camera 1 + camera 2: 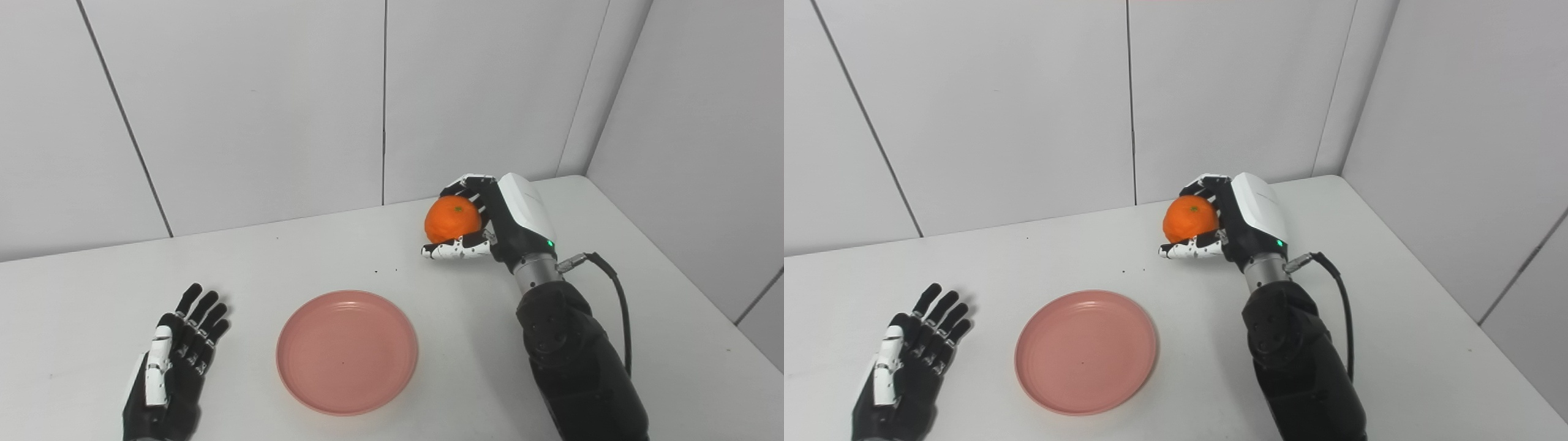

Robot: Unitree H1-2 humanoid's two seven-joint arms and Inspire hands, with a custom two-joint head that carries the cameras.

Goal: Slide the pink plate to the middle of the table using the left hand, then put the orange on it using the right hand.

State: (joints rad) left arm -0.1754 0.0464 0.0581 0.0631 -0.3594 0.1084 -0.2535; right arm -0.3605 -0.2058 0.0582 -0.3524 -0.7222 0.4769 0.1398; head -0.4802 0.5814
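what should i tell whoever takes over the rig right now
Left hand: open, resting on the table, apart from the pink plate.
Right hand: shut on the orange, at the back of the table beyond the plate.
Done: plate sits near the middle, empty; orange is grasped.
Left: carry the orange over the plate, set it down, let go.

bright, even, diffuse light from overhead. soft faint shadows only: a thin one under the plate [346, 351] rim, another beneath the right hand [484, 220] on the table [643, 294]. mild sheen on the orange [452, 219] and on the hand's white shell. sharp focus throughout, no motion blur. slight bending of wall seams toward the edges.
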